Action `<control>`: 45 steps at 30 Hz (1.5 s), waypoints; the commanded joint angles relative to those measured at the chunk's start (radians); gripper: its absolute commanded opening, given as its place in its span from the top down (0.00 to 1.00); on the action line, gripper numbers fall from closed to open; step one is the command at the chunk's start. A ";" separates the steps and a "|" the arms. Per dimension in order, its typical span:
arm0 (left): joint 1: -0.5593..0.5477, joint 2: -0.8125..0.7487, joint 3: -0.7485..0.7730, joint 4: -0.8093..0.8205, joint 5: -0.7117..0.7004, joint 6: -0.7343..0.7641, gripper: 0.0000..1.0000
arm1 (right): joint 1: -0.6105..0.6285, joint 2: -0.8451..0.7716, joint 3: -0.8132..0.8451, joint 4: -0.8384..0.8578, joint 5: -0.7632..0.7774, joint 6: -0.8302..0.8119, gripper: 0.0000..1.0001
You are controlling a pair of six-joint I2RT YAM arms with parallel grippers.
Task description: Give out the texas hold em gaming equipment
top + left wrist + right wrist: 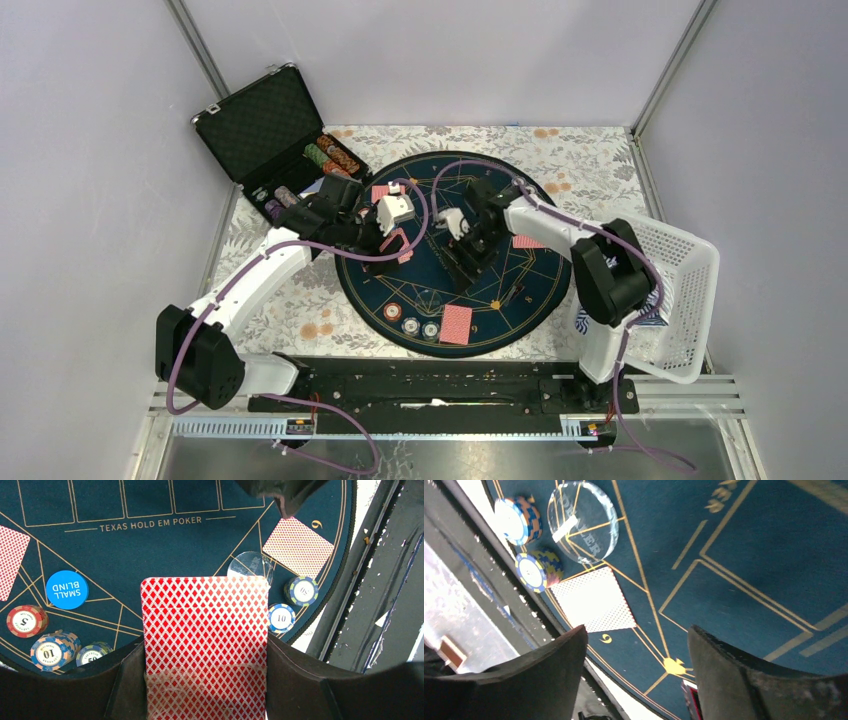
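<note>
Left gripper (206, 675) pinches red-backed card (205, 620). Right gripper (636, 642) spread, empty, over poker mat (520, 290). Lone card (456, 324) at mat's 6 o'clock.

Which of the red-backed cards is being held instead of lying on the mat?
The red-backed card clamped in the left gripper, seen close up in the left wrist view. The other cards lie flat on the blue mat.

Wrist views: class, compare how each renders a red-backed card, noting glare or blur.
Right wrist view: the card on the mat looks washed out, nearly white, and the clear dealer button catches a bright glint; left wrist view: the held card is vivid red and sharp, hazier low between the fingers.
</note>
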 commanded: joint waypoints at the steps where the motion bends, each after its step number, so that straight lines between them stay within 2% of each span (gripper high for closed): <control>1: 0.004 -0.031 0.024 0.048 0.045 -0.009 1.00 | -0.036 -0.144 0.096 0.055 0.145 0.019 0.15; 5: 0.006 -0.035 0.021 0.049 0.045 -0.009 1.00 | -0.116 -0.257 0.111 0.180 0.151 0.065 0.01; 9: 0.006 -0.035 0.015 0.059 0.045 -0.013 1.00 | -0.170 -0.343 0.082 0.364 0.159 0.340 0.00; 13: 0.006 -0.029 0.014 0.059 0.044 -0.011 1.00 | -0.187 -0.318 0.087 0.417 -0.106 0.507 0.00; 17: 0.007 -0.029 0.014 0.062 0.042 -0.010 1.00 | -0.187 -0.245 0.058 0.486 -0.298 0.691 0.00; 20: 0.006 -0.028 0.012 0.061 0.040 -0.010 1.00 | -0.184 -0.231 -0.056 0.732 -0.494 0.860 0.00; 21: 0.006 -0.028 0.011 0.061 0.039 -0.011 1.00 | -0.177 -0.237 -0.110 0.885 -0.535 0.945 0.00; 22: 0.006 -0.028 0.009 0.061 0.039 -0.010 1.00 | -0.164 -0.245 -0.149 0.960 -0.536 1.005 0.00; 26: 0.006 -0.026 0.007 0.063 0.043 -0.010 1.00 | -0.094 -0.222 -0.126 0.897 -0.470 0.977 0.00; 34: 0.006 -0.021 0.014 0.063 0.048 -0.012 1.00 | -0.020 -0.137 -0.099 0.934 -0.451 1.014 0.01; 45: 0.007 -0.027 0.006 0.070 0.053 -0.015 1.00 | 0.004 -0.059 -0.044 0.892 -0.444 1.013 0.21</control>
